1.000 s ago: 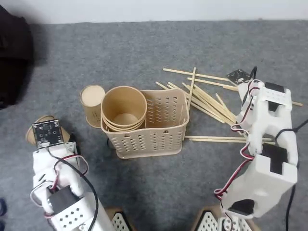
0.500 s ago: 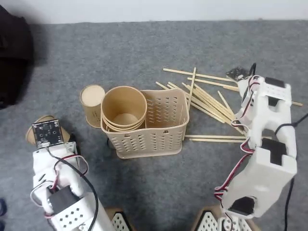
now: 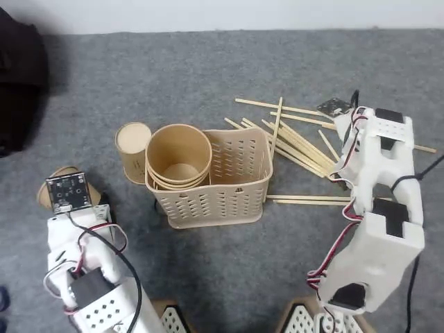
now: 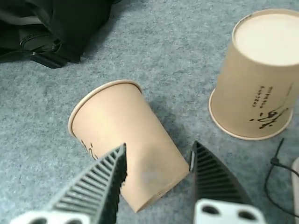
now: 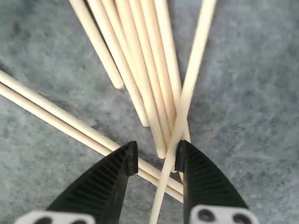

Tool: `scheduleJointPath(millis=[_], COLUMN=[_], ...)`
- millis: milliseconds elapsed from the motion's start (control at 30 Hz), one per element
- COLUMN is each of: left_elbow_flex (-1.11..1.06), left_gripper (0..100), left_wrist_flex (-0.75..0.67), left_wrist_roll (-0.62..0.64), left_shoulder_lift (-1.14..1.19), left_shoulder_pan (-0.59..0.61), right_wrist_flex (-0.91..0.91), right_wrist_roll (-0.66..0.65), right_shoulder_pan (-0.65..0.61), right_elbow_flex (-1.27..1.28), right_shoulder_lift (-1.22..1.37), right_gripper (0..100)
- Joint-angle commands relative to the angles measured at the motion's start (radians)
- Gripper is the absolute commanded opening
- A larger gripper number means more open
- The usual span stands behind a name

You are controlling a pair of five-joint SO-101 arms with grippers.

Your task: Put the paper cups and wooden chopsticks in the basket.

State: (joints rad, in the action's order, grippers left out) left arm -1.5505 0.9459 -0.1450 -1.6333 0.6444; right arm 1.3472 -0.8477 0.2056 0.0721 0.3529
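right fingers [image 5: 110,179] farther over pale chopsticks [image 5: 148,70]

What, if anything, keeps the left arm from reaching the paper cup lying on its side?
Probably nothing, so yes: the left end effector is open right over the lying cup, and the upturned cup stands apart.

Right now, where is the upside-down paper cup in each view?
High view: upside-down paper cup beside the basket's left end.
Left wrist view: upside-down paper cup near the lying cup.
Right wrist view: chopsticks instead.
Shared landmark: lying cup, beneath the left wrist in high view.
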Motion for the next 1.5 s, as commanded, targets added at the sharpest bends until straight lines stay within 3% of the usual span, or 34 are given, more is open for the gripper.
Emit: scheduleJointPath(millis=[0, 200, 300, 967, 1333, 1467], left_elbow_flex=[0.005, 0.005, 0.004, 0.002, 0.001, 0.001], left_gripper=[21, 21, 21, 21, 21, 21], left_wrist_flex=[0.003, 0.003, 0.003, 0.005, 0.005, 0.005], left_wrist_roll=[0.009, 0.009, 0.009, 0.009, 0.006, 0.006], left_shoulder_lift=[-0.014, -0.014, -0.014, -0.014, -0.014, -0.014], left_shoulder_pan=[-0.009, -0.009, -0.009, -0.009, -0.009, -0.009], right_wrist_flex=[-0.021, -0.097, -0.102, 0.053, 0.047, 0.022], right_wrist_roll=[-0.011, -0.015, -0.012, -0.012, -0.051, -0.083], right_shoulder_pan=[-0.022, -0.016, -0.019, -0.016, 0.004, 0.007], right_elbow_flex=[-0.043, -0.031, -0.041, -0.057, -0.055, -0.057], right_shoulder_lift=[-0.030, 0.062, 0.084, -0.166, -0.015, 0.039], right_gripper=[16.1, 13.9, 0.2, 0.7, 1.1, 11.2])
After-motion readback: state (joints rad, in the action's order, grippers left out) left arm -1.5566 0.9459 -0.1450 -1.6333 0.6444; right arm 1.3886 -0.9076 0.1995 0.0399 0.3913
